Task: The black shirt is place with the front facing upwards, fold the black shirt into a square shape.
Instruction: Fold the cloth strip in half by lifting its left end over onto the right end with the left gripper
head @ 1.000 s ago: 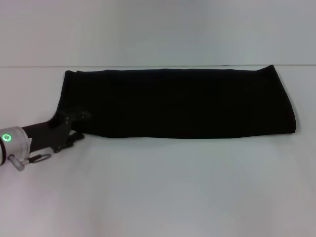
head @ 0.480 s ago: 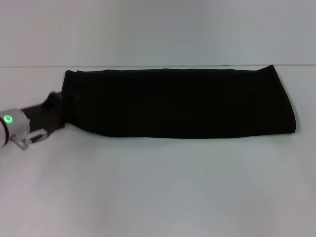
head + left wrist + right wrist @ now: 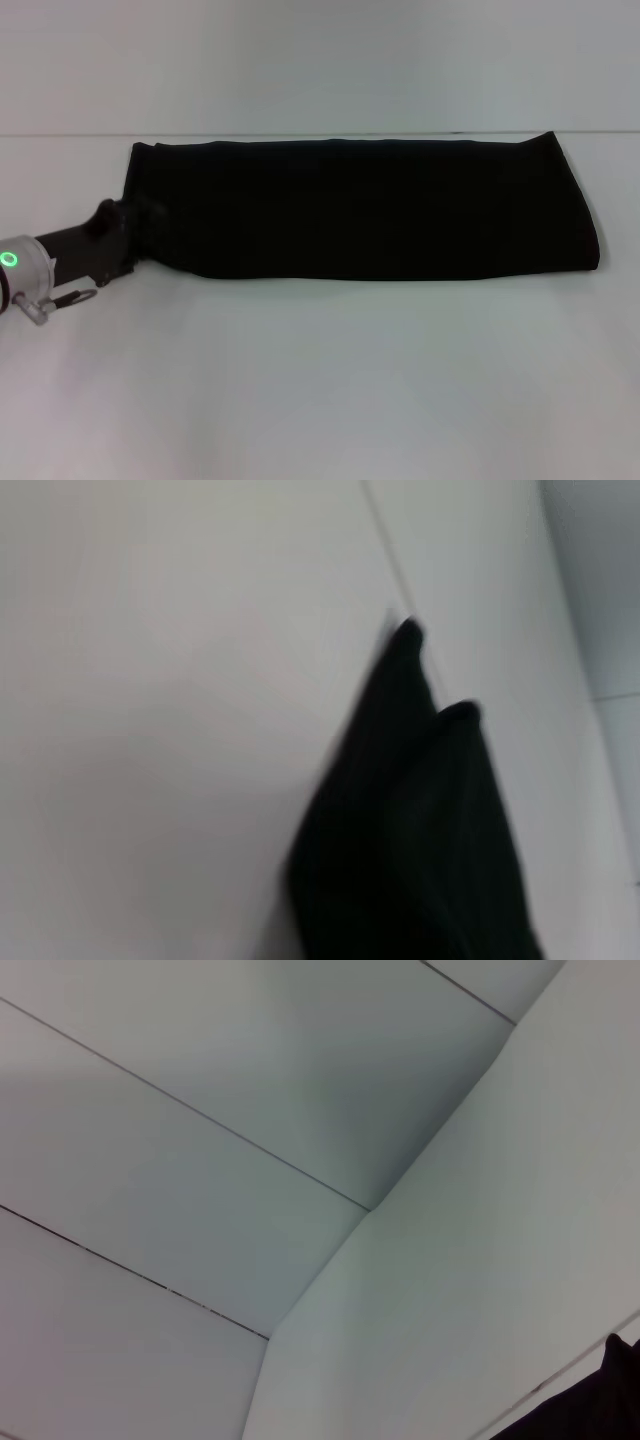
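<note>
Judging from the layout, the lengthwise folds are done and the crosswise fold that would bring the strip to a square is the step in hand. Black shirt lies on the white table as a long horizontal band, far edge near the table's back edge, one short end toward the robot's left, the other toward its right.

Left gripper sits at the near-left corner of the band, arm coming in low from the left edge of the head view. Its dark fingers merge with the black cloth; cannot tell whether they are spread, pressed together or pinching the corner. Left wrist view shows only a folded edge of the black shirt against the table, layers stacked, no fingers visible. Right gripper not seen in the head view; right wrist camera looks mostly at wall panels, with a sliver of dark at one corner that I cannot identify.

Next move, as judged: secure all layers at the left short end, lift it and carry it across toward the right end, keeping edges aligned. One corner alone may let the far-left corner lag or the layers slip apart.

Shirt appearance: uniformly black, no lettering or label showing. Edges fairly straight; right end slants slightly, with a faint reddish line at its near-right corner. Surface flat, few wrinkles.
</note>
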Controlling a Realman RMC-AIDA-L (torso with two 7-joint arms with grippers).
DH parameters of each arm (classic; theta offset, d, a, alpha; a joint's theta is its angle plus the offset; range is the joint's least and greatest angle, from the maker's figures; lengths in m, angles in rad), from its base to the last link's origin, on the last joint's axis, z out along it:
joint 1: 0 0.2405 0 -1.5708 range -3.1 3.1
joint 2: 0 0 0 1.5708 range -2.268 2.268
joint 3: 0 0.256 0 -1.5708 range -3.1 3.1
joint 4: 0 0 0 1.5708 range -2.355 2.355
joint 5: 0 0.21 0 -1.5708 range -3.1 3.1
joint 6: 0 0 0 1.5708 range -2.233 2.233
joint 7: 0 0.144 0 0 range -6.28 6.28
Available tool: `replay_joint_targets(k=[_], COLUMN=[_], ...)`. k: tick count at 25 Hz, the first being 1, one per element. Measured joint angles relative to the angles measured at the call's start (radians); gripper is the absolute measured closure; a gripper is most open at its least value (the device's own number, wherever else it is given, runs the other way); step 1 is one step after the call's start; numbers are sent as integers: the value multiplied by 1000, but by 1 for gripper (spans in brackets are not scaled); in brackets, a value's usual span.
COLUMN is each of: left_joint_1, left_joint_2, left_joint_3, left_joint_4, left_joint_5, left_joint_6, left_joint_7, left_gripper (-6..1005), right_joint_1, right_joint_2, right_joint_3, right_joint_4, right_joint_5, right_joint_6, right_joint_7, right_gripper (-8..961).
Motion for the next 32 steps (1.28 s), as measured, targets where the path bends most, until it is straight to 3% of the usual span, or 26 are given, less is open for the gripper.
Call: replay_joint_targets(k=[8,14,20,26,31,32], left_joint_1=[-43,-78,-69,-69,-63,-60], left_joint_2=[8,30,15,9,9,9], left_joint_3=[11,26,27,25,16,14], left_joint_4=[-13,-38,11,14,17,20], left_joint_5=[51,93,113,113,105,102], left_joint_6=[-74,-93,-74,-77,-76,-74], left_joint_7=[-29,-53,-30,6,74,89], left_gripper=[339,341,342,576,822,908], right_joint_1=[5,1,-4,-5,-6,-6], right_joint_2=[-2,-2,-2,-3,-5,-6], right_joint_3=[-5,-3,0,0,0,-1], right_joint_4=[0,0,0,0,0,0], right_joint_5=[0,0,0,0,0,0], right_joint_6=[11,12,9,8,8,9], right_joint_7=[0,0,-1,-1,1,1], right_gripper=[256,256,257,256,256,256])
